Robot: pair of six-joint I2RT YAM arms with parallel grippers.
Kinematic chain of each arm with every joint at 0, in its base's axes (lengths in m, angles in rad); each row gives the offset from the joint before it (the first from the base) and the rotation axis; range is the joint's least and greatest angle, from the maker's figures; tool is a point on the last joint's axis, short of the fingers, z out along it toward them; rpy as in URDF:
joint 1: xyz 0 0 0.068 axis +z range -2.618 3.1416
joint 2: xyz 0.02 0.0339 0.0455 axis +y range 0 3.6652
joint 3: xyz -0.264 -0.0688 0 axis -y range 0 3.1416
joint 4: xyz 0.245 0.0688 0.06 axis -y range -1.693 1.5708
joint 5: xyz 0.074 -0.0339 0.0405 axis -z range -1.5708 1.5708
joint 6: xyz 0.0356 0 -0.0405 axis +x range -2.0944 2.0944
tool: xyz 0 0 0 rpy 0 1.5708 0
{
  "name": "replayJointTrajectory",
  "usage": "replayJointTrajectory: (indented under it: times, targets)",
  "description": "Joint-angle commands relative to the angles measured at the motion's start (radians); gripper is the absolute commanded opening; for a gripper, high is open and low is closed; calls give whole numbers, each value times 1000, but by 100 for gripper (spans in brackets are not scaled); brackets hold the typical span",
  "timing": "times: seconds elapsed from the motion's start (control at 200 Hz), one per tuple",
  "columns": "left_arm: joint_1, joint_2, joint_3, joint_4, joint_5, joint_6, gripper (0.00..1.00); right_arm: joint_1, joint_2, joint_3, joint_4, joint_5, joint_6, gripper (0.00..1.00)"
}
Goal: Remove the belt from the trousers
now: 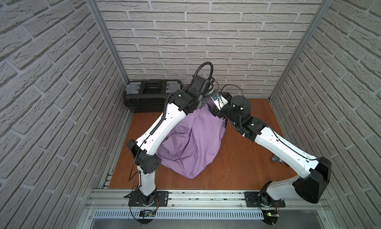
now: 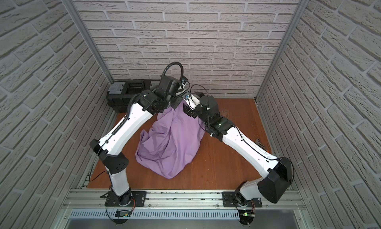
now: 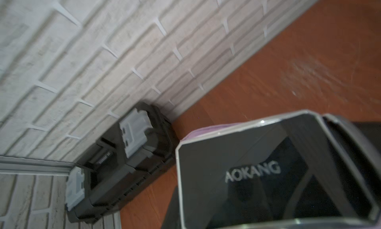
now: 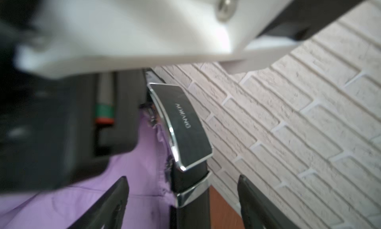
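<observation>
I record right end effector [image 4: 182, 177] spread astride the belt [image 4: 191, 209] just past its buckle [image 4: 185, 123]; left end effector [image 4: 132, 106] pressed together beside that buckle.

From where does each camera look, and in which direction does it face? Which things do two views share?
Top views: high above the front rail, looking down at the lilac trousers and toolbox; left arm and right arm show.
Left wrist: close to the belt buckle, facing the toolbox and brick wall; its own body unclear.
Right wrist: faces the buckle and wall; its open right gripper straddles the strap, left gripper beside.
Shared: both wrist views show the AOKANG buckle.
</observation>
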Motion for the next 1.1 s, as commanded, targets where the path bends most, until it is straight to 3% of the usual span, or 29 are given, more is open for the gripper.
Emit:
replayJointTrajectory:
  times: [0.0, 0.035, 0.1, 0.295, 0.365, 0.49, 0.565, 0.62, 0.71, 0.77, 0.91, 0.995, 1.095]
  targets:
    - [19, -132, -128, 77, 81, -149, 0, 14, -1, -103, 221, 121, -40, 53]
    - [27, -158, -185, 98, 109, -178, 0, 17, -4, -137, 249, 112, -43, 43]
    - [45, -209, -290, 143, 173, -220, 0, 26, -9, -178, 249, 64, -65, 37]
    - [79, -343, -540, 285, 317, -261, 0, 67, 24, -227, 185, 19, -150, 39]
    - [87, -368, -591, 312, 375, -267, 0, 78, 43, -227, 198, 31, -169, 30]
    - [93, -384, -649, 325, 462, -251, 0, 110, 71, -206, 229, 67, -211, 4]
    - [93, -403, -680, 341, 475, -231, 0, 127, 74, -193, 236, 85, -215, 3]
    - [93, -432, -729, 382, 479, -199, 13, 127, 62, -182, 216, 62, -179, 3]
    - [98, -528, -867, 518, 457, -150, 57, 123, 34, -130, 91, -4, -84, 3]
    - [99, -620, -990, 644, 458, -88, 73, 122, 15, -110, 36, -28, -30, 3]
    - [119, -869, -1264, 937, 459, 0, 84, 122, -44, -127, 23, -77, 43, 3]
    - [197, -950, -1314, 984, 511, -33, 84, 121, -69, -148, 54, -76, 72, 3]
    - [311, -923, -1308, 1008, 622, -98, 78, 121, -86, -176, 112, -65, 113, 3]
